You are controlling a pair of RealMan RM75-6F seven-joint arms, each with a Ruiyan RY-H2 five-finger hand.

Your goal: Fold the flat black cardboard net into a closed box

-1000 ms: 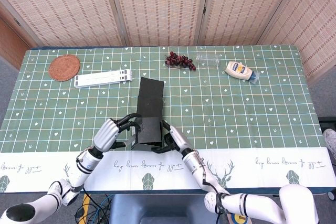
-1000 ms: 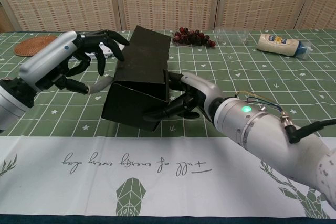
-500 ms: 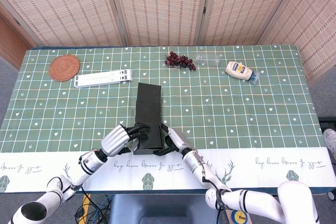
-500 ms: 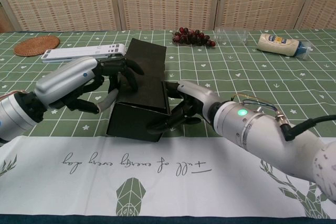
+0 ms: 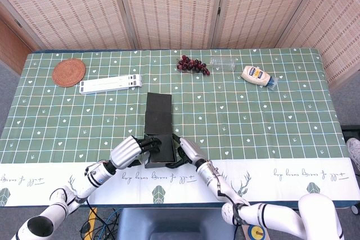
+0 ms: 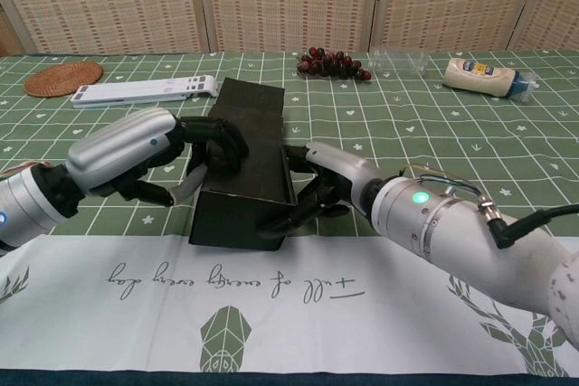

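While both hands clasp it, the folded black cardboard box (image 6: 242, 155) lies flat.
Left hand (image 6: 172, 153) grips its top edge; right hand (image 6: 317, 192) presses its side.

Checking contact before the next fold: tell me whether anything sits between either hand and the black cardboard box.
Nothing visible does. The left hand and right hand both rest directly against the black cardboard box, one on each side.

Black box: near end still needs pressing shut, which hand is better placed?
Probably the left hand: its fingers curl over the top left edge of the black box. The right hand braces the right side wall, fingers low.
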